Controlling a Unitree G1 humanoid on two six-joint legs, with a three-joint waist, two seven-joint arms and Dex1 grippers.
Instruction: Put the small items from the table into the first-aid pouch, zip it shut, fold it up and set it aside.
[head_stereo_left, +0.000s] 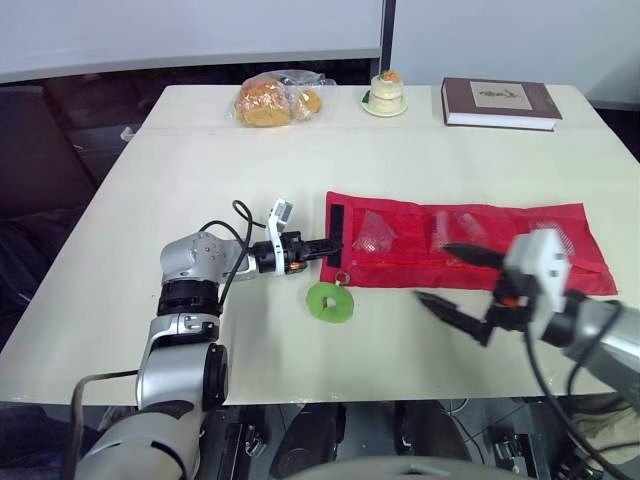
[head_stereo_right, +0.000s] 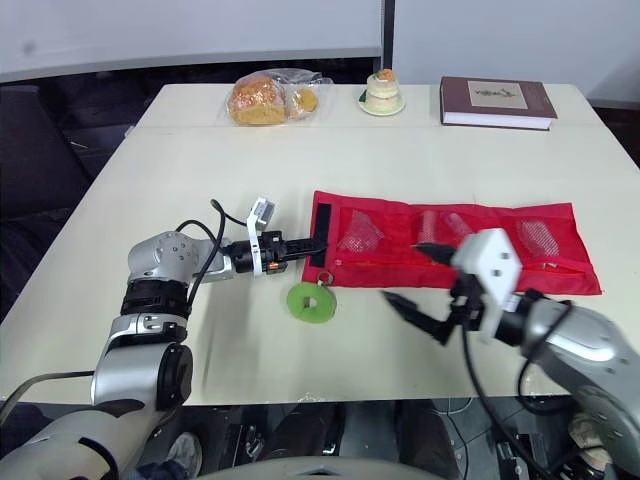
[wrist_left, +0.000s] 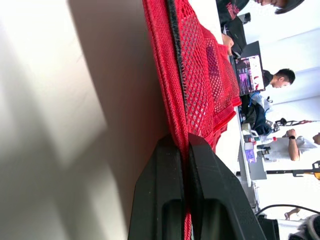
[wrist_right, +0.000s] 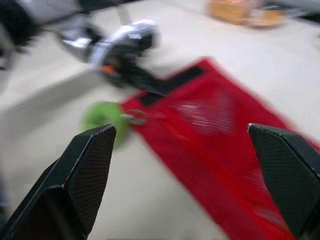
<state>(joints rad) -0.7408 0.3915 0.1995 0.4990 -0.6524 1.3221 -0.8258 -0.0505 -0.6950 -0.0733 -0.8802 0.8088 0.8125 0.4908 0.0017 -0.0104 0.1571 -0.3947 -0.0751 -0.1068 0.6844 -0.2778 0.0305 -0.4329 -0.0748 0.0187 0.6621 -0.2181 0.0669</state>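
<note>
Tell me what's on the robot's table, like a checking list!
Surface: pale table, flat.
Job's things: red mesh first-aid pouch unfolded flat; green ring beside its near left corner, outside it.
Clutter: bagged bread, small cake, brown book, along the far edge.
Hands: left hand shut on the pouch's end; right hand open at the pouch's near edge.
Cables: black cable looping behind the left hand.
Surroundings: people beyond the table.

Office: people (wrist_left: 279, 78) at monitor (wrist_left: 248, 74)
</note>
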